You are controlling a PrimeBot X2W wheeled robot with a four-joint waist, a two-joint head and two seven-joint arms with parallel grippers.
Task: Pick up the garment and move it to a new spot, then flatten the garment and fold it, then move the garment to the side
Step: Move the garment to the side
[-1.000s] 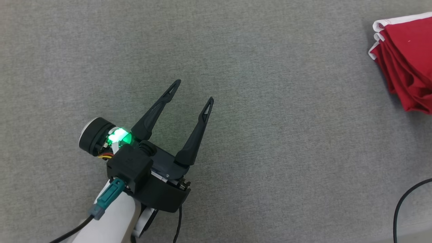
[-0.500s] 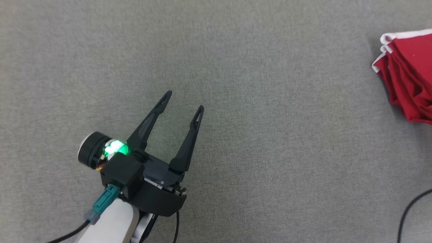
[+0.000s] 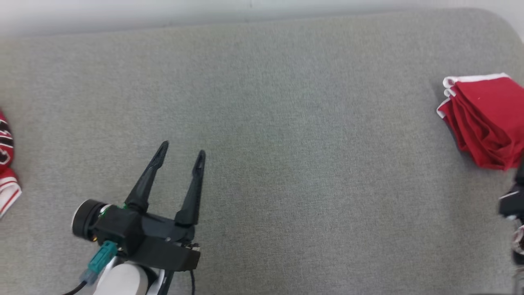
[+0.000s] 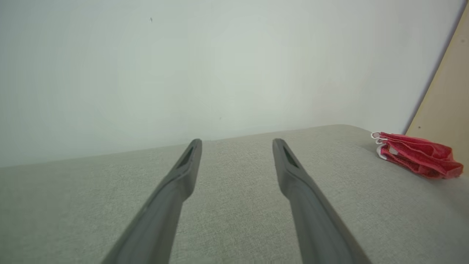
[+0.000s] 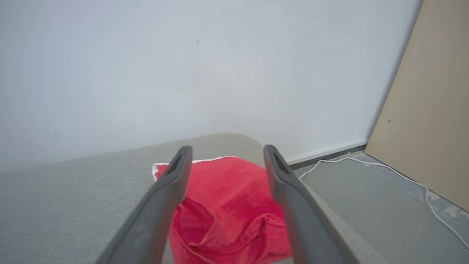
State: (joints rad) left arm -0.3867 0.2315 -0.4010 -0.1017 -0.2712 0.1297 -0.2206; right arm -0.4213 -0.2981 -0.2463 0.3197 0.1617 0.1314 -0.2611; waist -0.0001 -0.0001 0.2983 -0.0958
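Pad [image 3: 286, 123]: grey, wide. Garment [image 3: 483, 119]: red, folded, at the pad's right end; I judge it soft, light, floppy, so I'd pinch its white-hemmed stacked edge. Left gripper [image 3: 182, 148]: fingers spread, nothing held. Right gripper [image 5: 224, 152]: spread, near it.

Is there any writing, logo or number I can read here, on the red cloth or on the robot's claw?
None can be read.
Folded red garment: plain red, white edge, no print showing.
Red and white cloth at the head view's left edge: dark marks, perhaps lettering, cut off by the frame, unreadable.
Left gripper: no label showing.
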